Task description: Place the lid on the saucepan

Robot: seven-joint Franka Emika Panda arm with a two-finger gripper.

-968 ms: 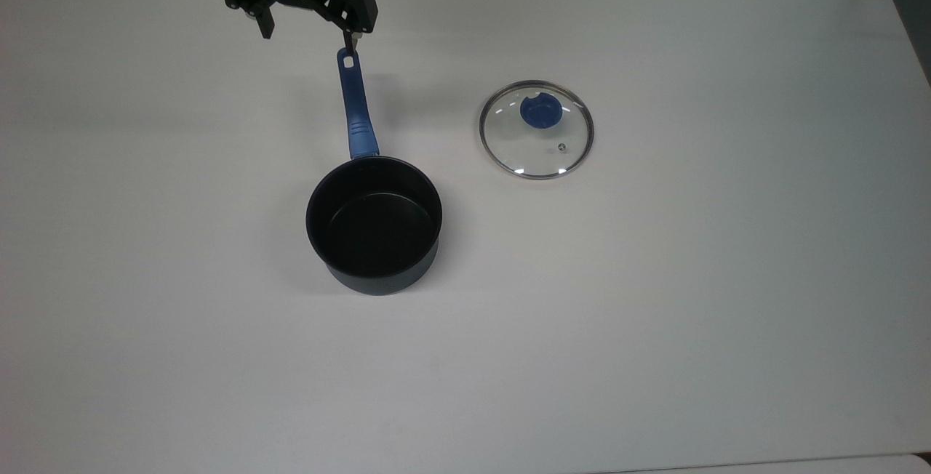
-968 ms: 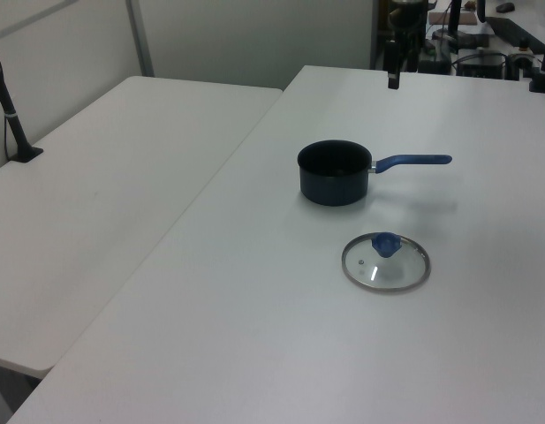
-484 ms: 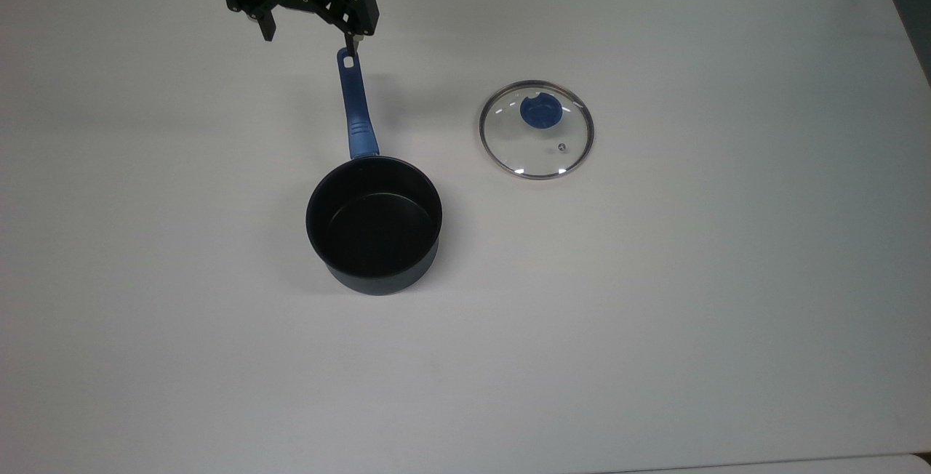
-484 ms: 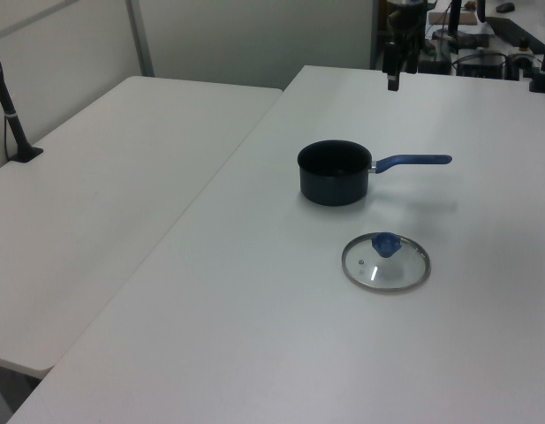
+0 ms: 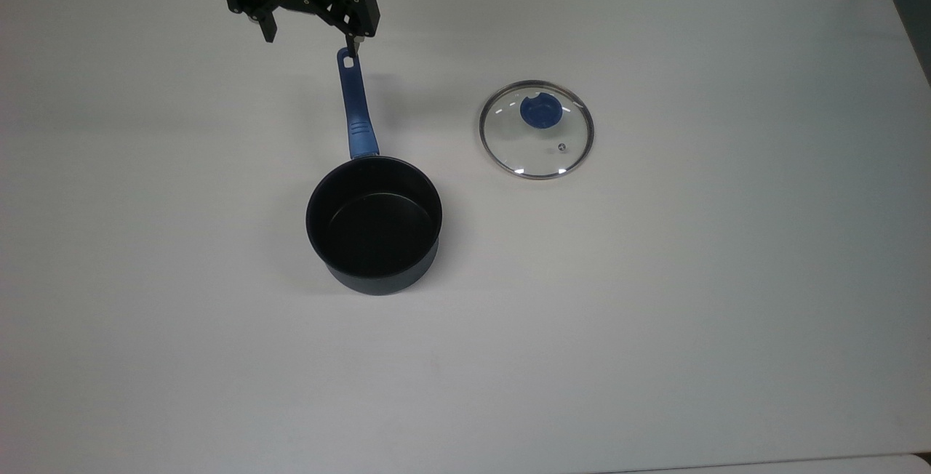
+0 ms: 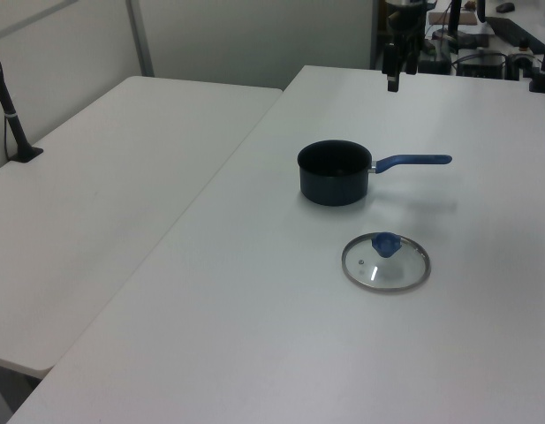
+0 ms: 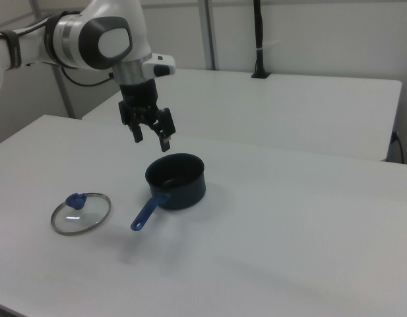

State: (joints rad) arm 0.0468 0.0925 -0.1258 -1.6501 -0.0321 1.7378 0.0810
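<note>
**Pan and lid apart on the table**

On the table (image 5: 654, 314) the saucepan (image 5: 374, 224) stands upright near the middle. In the top view its handle (image 5: 354, 105) runs up toward the far edge. The lid (image 5: 537, 129) lies flat, knob up, to the top view's right of the handle, well apart from the pan. The gripper (image 5: 309, 22) hangs above the table by the handle's end, fingers spread. In the right view the lid lies at the pan's left.
</note>
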